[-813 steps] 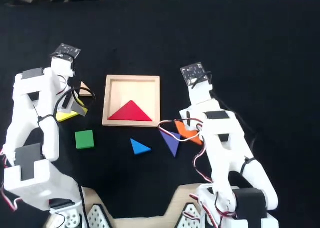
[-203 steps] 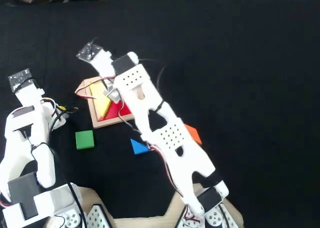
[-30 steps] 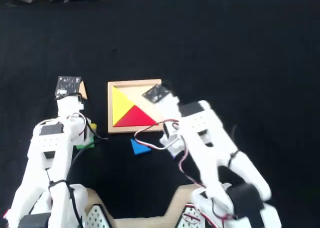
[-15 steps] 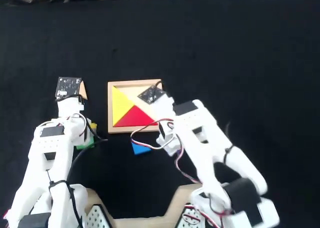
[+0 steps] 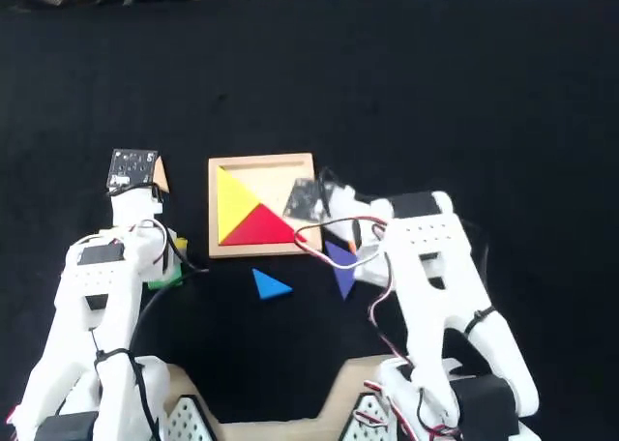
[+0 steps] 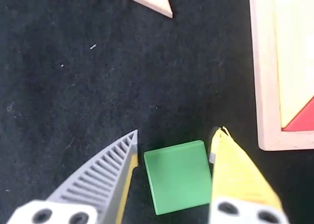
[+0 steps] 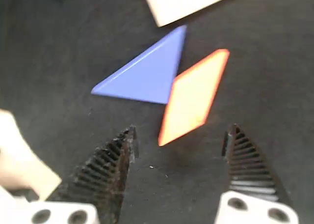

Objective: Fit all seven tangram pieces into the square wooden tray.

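Wooden tray (image 5: 261, 159) holds yellow triangle (image 5: 232, 201) and red triangle (image 5: 259, 229), edges touching.

1 tray (image 5: 261, 158); 5 triangles: yellow (image 5: 232, 204), red (image 5: 259, 226), blue (image 5: 270, 285), purple (image 5: 340, 260), tan (image 5: 160, 177); 1 green square (image 6: 177, 176); 1 orange parallelogram (image 7: 194, 97).

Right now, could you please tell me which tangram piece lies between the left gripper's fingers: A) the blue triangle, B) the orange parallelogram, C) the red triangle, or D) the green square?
D: in the left wrist view, the green square sits between the two open fingers of the left gripper, one finger on either side of it.
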